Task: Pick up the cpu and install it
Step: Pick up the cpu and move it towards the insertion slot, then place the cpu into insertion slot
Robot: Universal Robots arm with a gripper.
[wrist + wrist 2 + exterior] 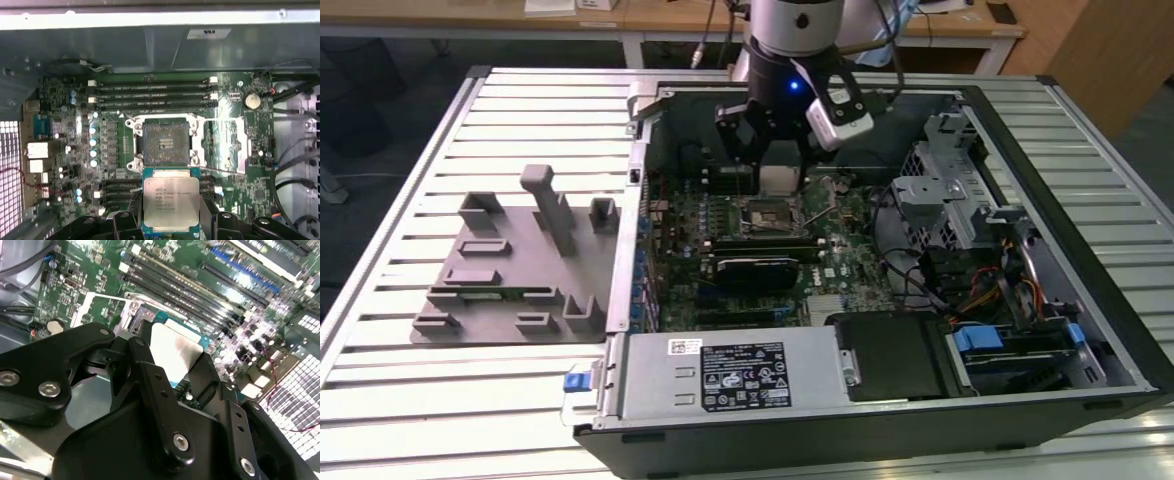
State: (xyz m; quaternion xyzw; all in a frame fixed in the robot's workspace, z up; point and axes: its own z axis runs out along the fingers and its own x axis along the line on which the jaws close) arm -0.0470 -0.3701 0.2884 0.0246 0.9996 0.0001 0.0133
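Grasps the cpu (167,202) with the gripper (169,222), jaws clenched on two opposite edges of the chip. Presents the silvery top plate face-on in the first wrist view, with a thin green rim visible around it. Carries the chip inside the open computer case (1087,300), raised clear of the motherboard (240,195) and not yet seated. In the first wrist view, sets one edge of the chip just beside the metal frame of the cpu socket (165,142), with the socket's dark contact field exposed. On the far side of that socket from the chip: a bank of memory slots (155,95), and near one end of the bank a round coin cell (251,101). In the exterior view, reaches down from above into the case, close to the socket, with the black linkage of the jaws on either side of the silvery plate. Nearest the exterior camera, inside the case: a power supply (727,375) with labels on its top face. Under the case: a slatted metal worktop (400,400). Hangs well apart from the grey holder tray (520,270), set on the same worktop at the exterior view's left of the case.
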